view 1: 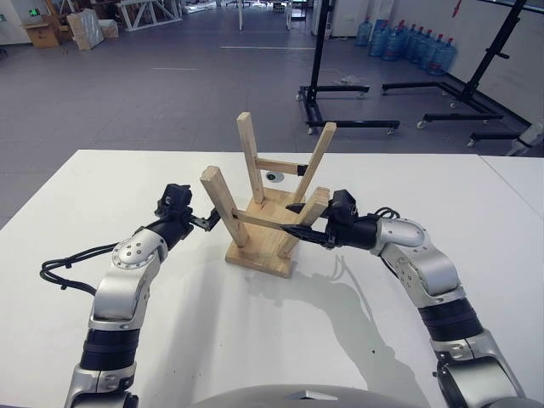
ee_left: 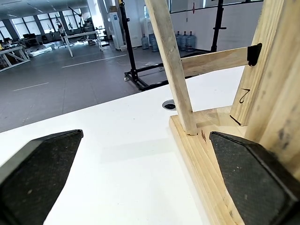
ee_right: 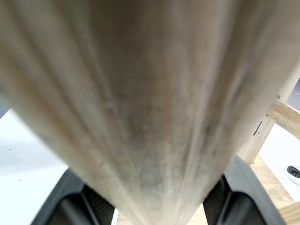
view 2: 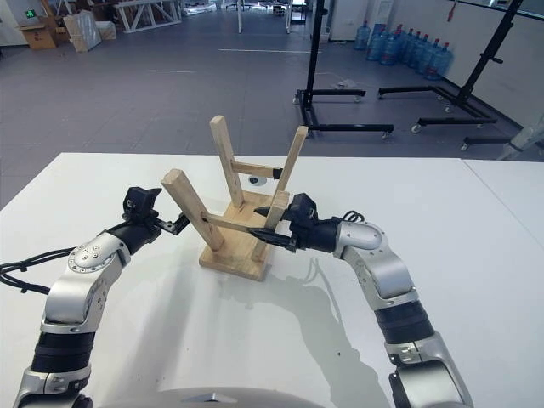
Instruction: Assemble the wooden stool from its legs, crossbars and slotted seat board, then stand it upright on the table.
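Entry: wooden stool (view 1: 257, 197) is sitting upside down at centre frame in the head views. Its slotted seat board (view 1: 255, 253) is lying flat on the white desk (view 1: 127, 187), and all four legs are pointing up. One crossbar (view 1: 265, 222) is joining the near pair of legs and another is joining the far pair.

Right gripper (view 1: 299, 220): we are reading its fingers as clamped on the near-right leg (view 1: 313, 206), about halfway up, one finger on each side. In the right wrist view the wood is sitting between both fingers.

Left gripper (view 1: 207, 223): fingers (ee_left: 37, 173) are standing wide apart and holding nothing, just beside the near-left leg (view 1: 219, 200). We cannot tell whether one pad is touching the leg.

Judgement: assembly is looking complete; turning the stool upright is not yet done.

Risks we are flagging:
- Lifting or rotating by one leg alone is likely to load that joint, so the leg may pull out of its slot or the frame may rack.
- If the left fingers are closing off-centre, they may push the near-left leg sideways and slide the seat board across the desk.
- Tipping with only one grip may let the stool swing and topple.
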You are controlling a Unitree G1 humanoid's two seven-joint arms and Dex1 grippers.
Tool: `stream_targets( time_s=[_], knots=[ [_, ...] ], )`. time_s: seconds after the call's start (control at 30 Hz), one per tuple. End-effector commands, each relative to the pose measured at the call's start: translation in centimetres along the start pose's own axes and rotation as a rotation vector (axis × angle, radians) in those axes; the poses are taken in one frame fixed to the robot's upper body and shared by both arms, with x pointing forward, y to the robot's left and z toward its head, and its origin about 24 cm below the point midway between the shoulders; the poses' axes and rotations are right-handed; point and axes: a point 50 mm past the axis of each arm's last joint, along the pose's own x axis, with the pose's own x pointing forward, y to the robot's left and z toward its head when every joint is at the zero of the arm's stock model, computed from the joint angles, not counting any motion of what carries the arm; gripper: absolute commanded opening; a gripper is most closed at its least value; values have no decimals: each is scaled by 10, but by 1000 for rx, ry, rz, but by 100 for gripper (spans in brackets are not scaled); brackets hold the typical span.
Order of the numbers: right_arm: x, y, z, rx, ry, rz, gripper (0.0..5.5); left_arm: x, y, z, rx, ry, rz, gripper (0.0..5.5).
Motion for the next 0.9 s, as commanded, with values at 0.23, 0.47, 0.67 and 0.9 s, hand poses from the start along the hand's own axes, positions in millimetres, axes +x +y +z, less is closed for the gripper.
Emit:
stream_targets(
  time_s=[0.23,0.47,0.67,0.9],
  knots=[
    [32,16,-8,63,22,63,205,12,-51,10,-43,-64,-226,498],
    [23,11,-18,59,18,-34,242,11,-46,0,-66,-25,-206,515],
    [22,10,-25,75,25,-48,338,12,-44,-10,-31,24,-187,540],
    [-3,8,-49,108,122,-73,451,13,-33,0,27,-10,-135,540]
  ],
)
